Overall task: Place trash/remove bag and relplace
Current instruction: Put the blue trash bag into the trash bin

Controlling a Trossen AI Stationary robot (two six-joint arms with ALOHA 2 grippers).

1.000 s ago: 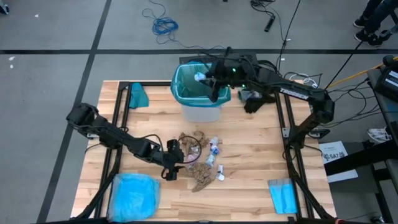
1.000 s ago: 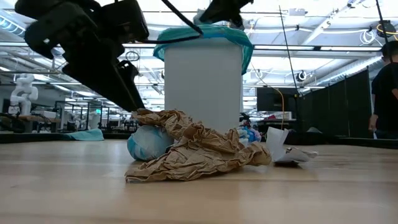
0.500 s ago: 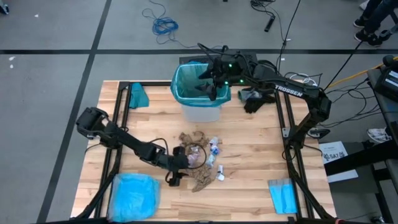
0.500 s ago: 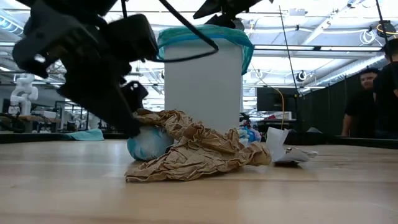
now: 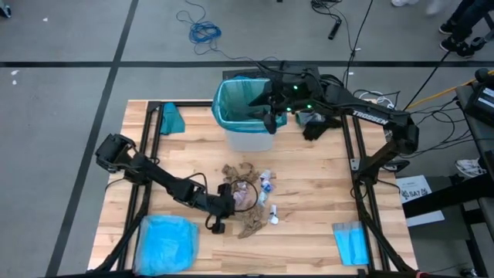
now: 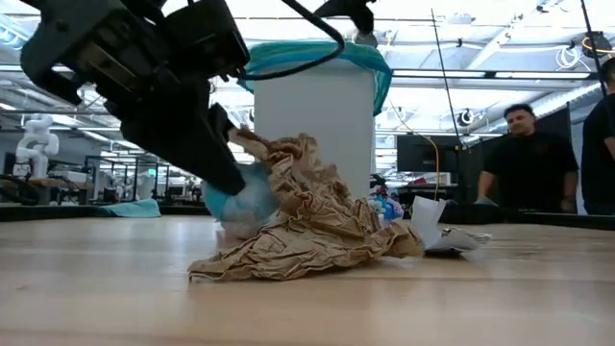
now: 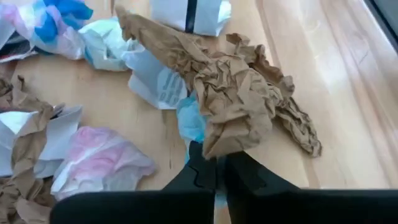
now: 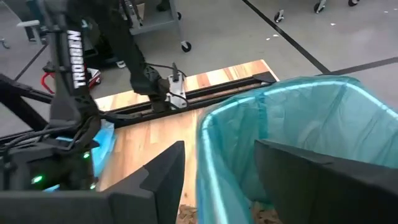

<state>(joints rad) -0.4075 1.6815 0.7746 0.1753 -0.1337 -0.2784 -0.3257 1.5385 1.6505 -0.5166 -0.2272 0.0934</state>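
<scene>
The trash (image 5: 251, 197) is a heap of brown paper wads and white, blue and pink wrappers lying mid-table. My left gripper (image 5: 230, 202) is at the heap's left side, shut on a pale blue crumpled wad. A white bin (image 5: 248, 137) stands at the far middle, lined with the teal bag (image 5: 231, 104), whose rim is folded over the bin's top. My right gripper (image 5: 268, 116) hovers open above the bin's right rim. In the right wrist view its fingers (image 8: 163, 177) show either side of the bag's rim (image 8: 214, 134), above it and touching nothing. My left gripper (image 7: 217, 171) pinches the pale blue wad between its two fingers. The fingers slant down from the table's left. One side of the brown paper is raised, while the paper's lower part (image 6: 288, 259) lies on the table.
A pale sky-blue plastic bag (image 5: 166, 243) lies at the near left and a flat folded blue sheet (image 5: 351, 243) at the near right. A teal bundle (image 5: 171, 120) lies at the far left. Black frame rails (image 5: 351, 154) run along the table's sides. People (image 6: 524, 159) stand beyond the table.
My left gripper has moved down and toward the heap and has taken hold of the pale blue wad. The brown paper's left part is pulled up while the rest stays on the table. A white scrap that was at my right gripper's tips over the bin no longer shows.
</scene>
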